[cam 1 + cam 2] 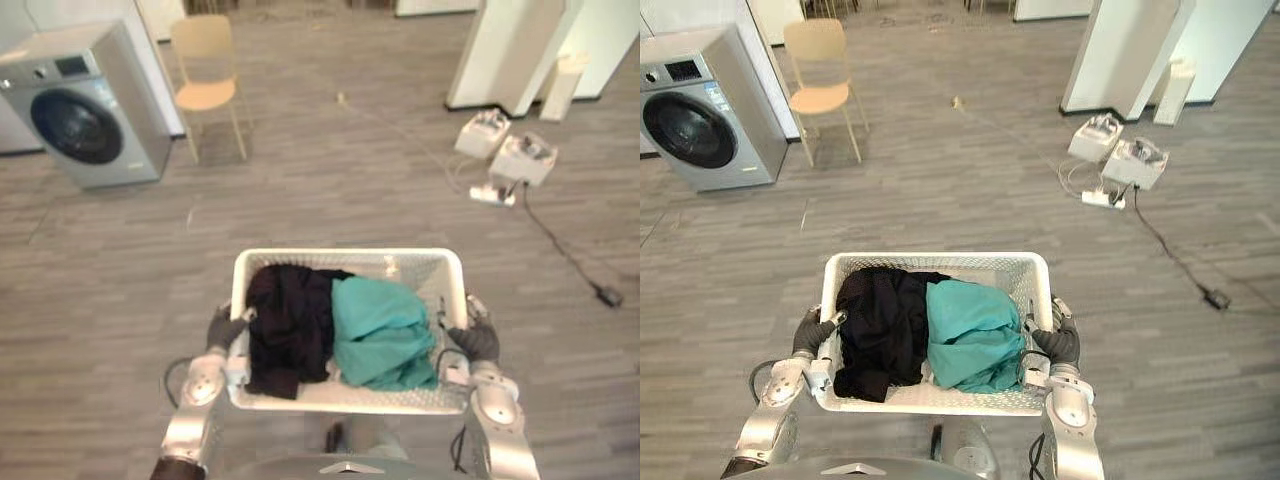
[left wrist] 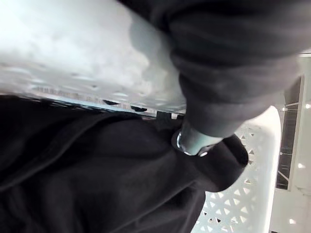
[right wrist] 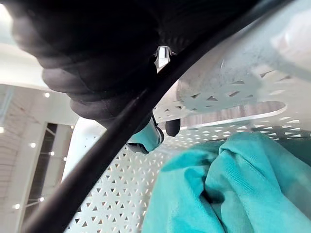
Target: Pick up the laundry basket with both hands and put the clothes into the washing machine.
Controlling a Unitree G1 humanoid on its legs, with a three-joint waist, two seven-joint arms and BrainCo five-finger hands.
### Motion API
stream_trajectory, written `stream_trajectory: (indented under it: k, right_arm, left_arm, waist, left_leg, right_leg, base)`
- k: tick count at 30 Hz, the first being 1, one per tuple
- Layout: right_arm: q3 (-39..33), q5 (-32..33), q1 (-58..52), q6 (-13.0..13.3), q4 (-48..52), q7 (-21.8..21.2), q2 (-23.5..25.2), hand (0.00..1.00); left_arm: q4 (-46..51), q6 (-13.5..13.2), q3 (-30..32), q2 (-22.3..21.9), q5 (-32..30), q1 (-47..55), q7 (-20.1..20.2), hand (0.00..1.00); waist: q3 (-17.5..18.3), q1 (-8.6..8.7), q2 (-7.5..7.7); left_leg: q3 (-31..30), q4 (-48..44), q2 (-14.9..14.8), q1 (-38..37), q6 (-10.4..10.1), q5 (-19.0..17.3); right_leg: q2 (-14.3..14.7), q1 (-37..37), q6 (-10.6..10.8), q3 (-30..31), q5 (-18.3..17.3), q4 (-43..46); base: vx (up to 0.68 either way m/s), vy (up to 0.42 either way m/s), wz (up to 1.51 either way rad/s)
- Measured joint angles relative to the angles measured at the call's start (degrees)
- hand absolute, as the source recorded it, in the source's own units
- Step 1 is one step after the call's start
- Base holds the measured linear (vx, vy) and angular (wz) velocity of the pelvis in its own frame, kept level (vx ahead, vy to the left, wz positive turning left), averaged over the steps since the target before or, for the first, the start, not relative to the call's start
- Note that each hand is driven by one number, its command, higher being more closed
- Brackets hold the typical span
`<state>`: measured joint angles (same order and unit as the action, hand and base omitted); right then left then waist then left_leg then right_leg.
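A grey washing machine (image 1: 90,110) stands at the far left, with a beige chair (image 1: 205,92) just beside it. Well apart from both, close in front of the robot, the white laundry basket (image 1: 340,256) is held between the two hands. Inside lie a black garment (image 1: 290,325) on the left and a teal garment (image 1: 385,335) on the right, touching. The left hand (image 1: 224,328) clamps the left rim, a finger (image 2: 194,141) hooked over onto the black cloth. The right hand (image 1: 478,340) grips the right rim, a finger (image 3: 146,138) curled through it.
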<state>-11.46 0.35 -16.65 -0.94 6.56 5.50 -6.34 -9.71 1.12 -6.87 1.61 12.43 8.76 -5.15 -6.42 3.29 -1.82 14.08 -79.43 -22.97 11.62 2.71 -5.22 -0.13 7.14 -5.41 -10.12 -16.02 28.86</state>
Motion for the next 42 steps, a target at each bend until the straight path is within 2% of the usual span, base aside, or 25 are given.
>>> stream_trajectory:
  k: [2,4,7,8,10,11,12,13,14,15,16,17,19,21,24,25,26,29,30,31,32,34,37,39,42]
  right_arm:
    - [0.04,0.43,-0.7,0.04,1.68,0.08,-0.28,1.0]
    - [0.43,1.19,-0.71,0.02,1.3,-0.14,-1.07,1.0]
    - [0.28,1.57,-0.42,0.06,-0.64,-1.02,-2.0,1.0]
    - [-0.15,1.57,-0.04,0.05,-2.96,-1.41,-2.93,1.0]
    - [-1.21,1.54,-0.24,0.05,-3.76,-1.61,-3.14,1.0]
    - [-1.69,1.54,-0.26,0.06,-4.32,-1.72,-2.69,1.0]
    - [-1.83,1.56,-0.31,0.09,-6.08,-1.75,-0.72,1.0]
    - [-2.12,1.56,-0.68,0.09,-6.76,-1.73,0.24,1.0]
    - [-2.41,1.55,-0.7,0.08,-8.78,-1.71,1.33,1.0]
    - [-2.32,1.55,-0.55,0.07,-9.99,-1.76,1.59,1.0]
    - [-1.81,1.53,0.39,0.04,-10.78,-2.08,1.83,1.0]
    - [-0.9,1.54,1.67,0.05,-10.84,-2.72,2.0,1.0]
    - [-0.04,1.57,2.43,0.55,-10.56,-3.7,1.71,1.0]
    - [0.7,1.58,2.18,0.8,-9.02,-4.07,1.2,1.0]
    - [0.54,1.63,2.3,1.33,-5.12,-4.07,1.14,1.0]
    - [1.16,1.63,1.95,1.95,-4.31,-4.07,0.97,1.0]
    - [1.46,1.63,1.6,2.05,-4.08,-4.04,0.54,1.0]
    - [1.37,1.62,0.99,1.69,-1.83,-4.0,-1.48,1.0]
    - [1.23,1.63,-0.19,1.69,-0.03,-3.85,-1.51,1.0]
    - [1.24,1.67,-0.65,1.69,0.62,-3.81,-1.52,1.0]
    - [1.3,2.35,-1.1,1.67,0.96,-3.63,-1.17,1.0]
    - [1.27,2.69,-1.34,1.68,1.01,-3.03,-0.41,1.0]
    - [1.16,3.5,-1.7,1.8,1.27,-2.86,-0.35,1.0]
    - [1.07,3.97,-1.63,1.79,0.98,-2.86,-0.28,1.0]
    - [-0.81,3.96,-0.46,1.93,-1.91,-3.64,-0.39,1.0]
  left_arm:
    - [-0.06,0.0,0.01,-0.11,0.02,0.33,0.0,1.0]
    - [-0.1,0.01,0.09,-0.47,0.02,0.78,0.03,1.0]
    - [0.11,0.02,0.23,-1.02,0.0,1.96,0.05,1.0]
    - [0.3,0.15,0.02,-1.62,-0.07,2.35,0.08,1.0]
    - [0.32,0.4,-0.02,-2.44,-0.22,2.95,0.46,1.0]
    - [0.42,0.41,0.05,-2.79,-0.22,3.77,0.56,1.0]
    - [1.02,0.46,0.2,-1.93,-0.25,4.69,0.55,1.0]
    - [1.4,0.61,0.03,-1.21,-0.31,4.72,0.62,1.0]
    - [2.08,1.15,-0.18,-0.41,-0.41,4.28,0.96,1.0]
    - [2.27,1.24,-0.18,-0.16,-0.7,4.16,1.06,1.0]
    - [2.46,1.29,0.43,0.41,-1.33,3.77,0.92,1.0]
    - [2.47,1.31,1.42,0.91,-1.45,3.69,0.38,1.0]
    - [3.11,1.32,1.79,1.7,-1.45,3.72,0.0,1.0]
    - [6.65,1.23,1.8,1.85,-1.51,3.7,-0.05,1.0]
    - [9.2,0.55,2.14,2.34,-2.05,1.3,0.19,1.0]
    - [9.1,0.37,2.33,2.77,-2.53,0.94,0.02,1.0]
    - [8.63,0.37,2.14,2.19,-2.54,1.0,-0.36,1.0]
    - [8.17,0.41,2.53,-0.91,-3.71,1.45,-0.98,1.0]
    - [8.52,0.41,3.24,-1.61,-3.82,1.63,-0.84,1.0]
    - [8.77,0.41,3.77,-2.11,-3.85,1.88,-0.71,1.0]
    - [8.87,0.42,4.07,-2.25,-3.78,2.64,-0.78,1.0]
    - [8.8,0.43,3.82,-1.87,-3.76,3.38,-0.91,1.0]
    - [8.86,0.3,3.84,-2.07,-3.74,3.23,-0.89,1.0]
    - [8.61,0.31,3.89,-2.08,-3.75,3.3,-0.83,1.0]
    - [8.12,0.33,3.62,-2.69,-3.82,3.06,-0.64,1.0]
  waist:
    - [0.12,-0.44,-0.23]
    - [0.52,-1.7,-0.89]
    - [0.9,-1.94,-1.42]
    - [0.99,-2.6,-1.5]
    - [1.69,-2.64,-2.23]
    - [2.78,-2.99,-2.25]
    - [4.08,-3.03,1.23]
    - [4.7,-2.7,2.89]
    - [5.23,-1.95,4.27]
    - [5.49,-1.38,4.59]
    - [5.49,-1.43,4.6]
    - [4.87,-1.74,3.68]
    - [3.97,-1.53,1.27]
    - [3.4,-1.43,-0.36]
    - [2.78,-0.73,0.28]
    - [3.03,0.36,2.11]
    - [3.27,0.79,1.97]
    - [2.57,0.55,-0.83]
    - [1.67,1.03,-1.75]
    - [1.35,0.57,-2.41]
    - [1.01,-0.68,-2.85]
    - [0.54,-1.0,-2.12]
    - [0.89,-1.51,-1.3]
    - [0.85,-2.32,-1.21]
    - [0.8,-1.82,-0.55]
  left_leg:
    - [2.08,8.66,2.57,5.59,-0.58,-3.48]
    - [2.54,28.72,6.99,8.83,-2.63,-6.0]
    - [2.34,62.13,12.18,9.15,-8.33,-0.42]
    - [3.9,66.93,13.65,10.07,-8.53,2.33]
    - [5.05,66.24,16.14,10.97,-6.08,4.11]
    - [2.21,62.93,18.33,11.42,-0.54,9.62]
    - [2.42,56.76,20.97,11.33,1.08,7.99]
    - [2.86,54.37,22.56,11.0,1.47,5.11]
    - [1.31,51.59,25.1,9.69,1.83,0.44]
    - [0.1,51.67,25.98,8.6,2.13,-0.83]
    - [-1.31,52.86,26.63,5.55,2.14,-2.9]
    - [-2.8,56.25,26.61,0.51,1.51,-3.95]
    - [-5.83,62.5,25.13,-8.59,1.0,-4.74]
    - [-7.37,66.67,23.12,-14.81,0.68,-5.52]
    - [-8.31,68.84,20.9,-21.06,-2.73,-8.8]
    - [-9.44,68.64,21.17,-23.91,-4.42,-11.87]
    - [-10.63,67.52,19.64,-25.98,-5.61,-13.94]
    - [-10.55,42.66,13.22,-18.98,-5.84,-11.76]
    - [-10.01,27.13,8.25,-12.5,-4.77,-3.86]
    - [-9.2,19.51,5.66,-9.55,-3.84,-0.71]
    - [-7.28,6.44,1.94,-5.2,-2.15,0.69]
    - [-4.03,-0.41,0.34,-0.62,-0.24,-0.78]
    - [2.16,9.57,1.33,5.45,-0.28,-4.59]
    - [3.35,22.8,3.33,6.79,-2.29,-6.35]
    - [2.43,55.6,10.24,6.45,-6.73,-2.96]
  right_leg:
    - [0.45,-4.56,0.0,0.8,-1.84,-4.17]
    - [0.16,-8.17,0.89,1.66,-3.15,-6.75]
    - [-0.31,-14.74,3.37,2.31,-4.95,-12.15]
    - [-0.83,-19.16,5.84,3.57,-5.77,-15.15]
    - [-2.11,-21.24,8.72,4.71,-7.37,-11.46]
    - [-3.77,-18.37,11.12,6.77,-8.72,-0.48]
    - [-8.25,-13.08,14.42,7.83,-6.49,14.74]
    - [-10.64,-10.89,16.19,7.59,-2.6,21.16]
    - [-13.32,-8.19,16.65,6.2,10.07,29.21]
    - [-14.16,-7.17,15.56,5.6,16.03,31.86]
    - [-14.76,-3.36,12.66,4.32,12.27,37.84]
    - [-14.12,-0.27,9.9,2.53,5.98,40.59]
    - [-11.15,4.11,6.62,0.17,-0.53,39.25]
    - [-8.99,11.13,5.03,-1.0,-3.69,32.14]
    - [-9.03,17.03,6.28,1.16,4.17,0.59]
    - [-9.66,16.7,7.29,4.3,12.09,-6.82]
    - [-8.41,16.3,7.57,6.03,16.96,-3.14]
    - [-6.17,13.91,5.52,2.46,5.8,7.46]
    - [-4.8,11.05,4.32,0.08,2.8,8.27]
    - [-3.57,9.44,3.24,-0.58,1.35,8.27]
    - [-2.08,5.86,1.65,-1.5,-0.41,7.61]
    - [-1.35,-0.99,1.99,-2.21,-2.07,3.61]
    - [-1.71,-7.84,1.95,-3.15,-2.14,-3.94]
    - [-2.62,-10.37,2.78,-3.74,-2.0,-5.8]
    - [-5.99,-15.28,5.47,-4.7,-3.64,-9.12]
  base:
    - [0.57,-0.105,-0.02]
    - [0.65,-0.022,-0.24]
    - [0.59,0.059,-0.24]
    - [0.69,0.128,-0.35]
    - [0.74,0.21,-0.38]
    - [0.99,0.359,-0.48]
    - [0.85,0.293,-0.3]
    - [0.86,0.252,0.33]
    - [0.71,0.096,0.73]
    - [0.86,0.074,0.85]
    - [0.98,0.069,0.52]
    - [0.79,0.043,0.31]
    - [0.71,-0.013,0.3]
    - [0.73,-0.129,0.49]
    - [0.64,-0.239,0.71]
    - [0.52,-0.267,0.73]
    - [0.66,-0.354,0.61]
    - [0.62,-0.356,0.35]
    - [0.42,-0.253,0.5]
    - [0.61,-0.281,0.11]
    - [0.48,-0.169,-0.12]
    - [0.53,-0.177,0.1]
    - [0.5,-0.085,0.28]
    - [0.44,0.021,0.05]
    - [0.6,0.131,0.12]
